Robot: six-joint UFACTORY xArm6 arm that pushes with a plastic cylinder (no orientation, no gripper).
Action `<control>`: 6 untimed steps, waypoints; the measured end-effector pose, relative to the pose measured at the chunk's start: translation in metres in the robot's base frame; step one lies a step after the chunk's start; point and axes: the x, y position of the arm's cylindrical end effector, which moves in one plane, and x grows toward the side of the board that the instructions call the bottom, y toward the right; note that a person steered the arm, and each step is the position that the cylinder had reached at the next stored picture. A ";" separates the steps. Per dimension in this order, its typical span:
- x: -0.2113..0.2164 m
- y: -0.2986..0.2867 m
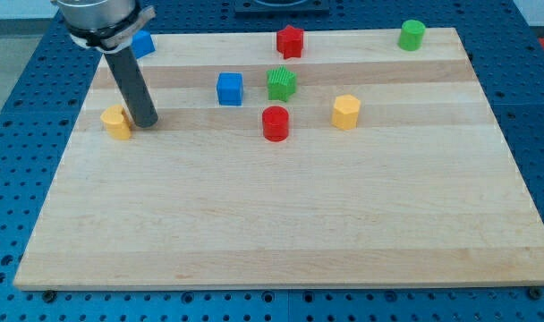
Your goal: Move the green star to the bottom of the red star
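The green star lies on the wooden board, just below the red star, which sits near the board's top edge. A small gap separates them. My tip rests on the board far to the view's left, right beside a yellow block. The tip is well apart from both stars.
A blue cube lies left of the green star. A red cylinder lies below it. A yellow hexagonal block is to its right. A green cylinder is at top right. A blue block is partly behind the arm.
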 end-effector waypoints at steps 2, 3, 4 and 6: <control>-0.002 0.071; -0.012 0.102; -0.022 0.125; -0.046 0.155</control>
